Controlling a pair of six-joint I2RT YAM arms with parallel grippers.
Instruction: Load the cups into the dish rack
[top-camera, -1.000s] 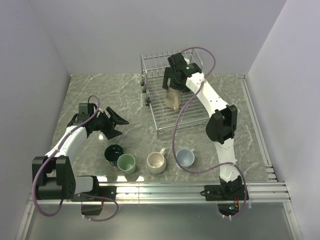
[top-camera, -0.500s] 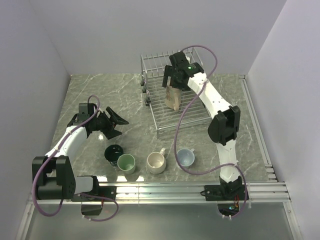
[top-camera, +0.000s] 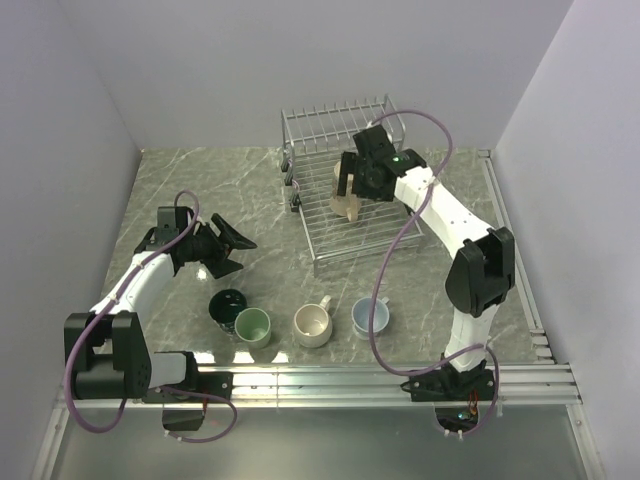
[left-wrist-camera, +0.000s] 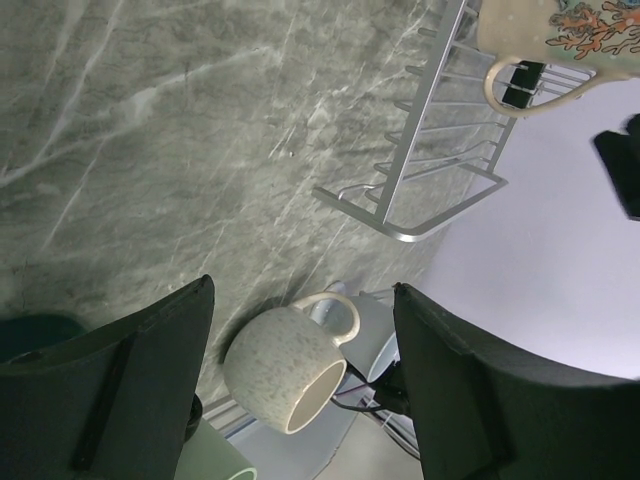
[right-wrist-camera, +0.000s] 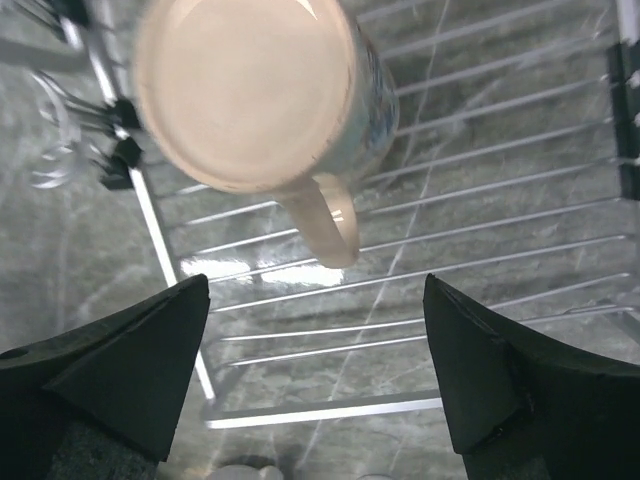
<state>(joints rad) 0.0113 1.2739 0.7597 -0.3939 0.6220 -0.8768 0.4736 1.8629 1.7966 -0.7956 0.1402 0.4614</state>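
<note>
The tall cream painted mug (top-camera: 346, 203) stands upside down on the silver wire dish rack (top-camera: 383, 222). In the right wrist view I see its bare base (right-wrist-camera: 243, 88) and the rack (right-wrist-camera: 470, 252). My right gripper (top-camera: 350, 184) hovers over the mug, open and empty (right-wrist-camera: 315, 355). On the table in front lie the dark teal mug (top-camera: 228, 304), light green mug (top-camera: 253, 326), beige mug (top-camera: 313, 323) and pale blue-white mug (top-camera: 369, 316). My left gripper (top-camera: 226, 247) is open and empty above the table, left of the rack; the beige mug (left-wrist-camera: 283, 366) shows between its fingers. The reddish-brown mug is out of view.
Small clips (top-camera: 291, 192) hang on the rack's left side. A metal rail (top-camera: 350, 380) runs along the table's near edge and another (top-camera: 512, 250) along the right. Grey walls close in the left, back and right.
My right gripper has moved right and a little toward the front, and the arm's elbow has swung right. The cream mug stays in the rack. The left arm has not moved.
</note>
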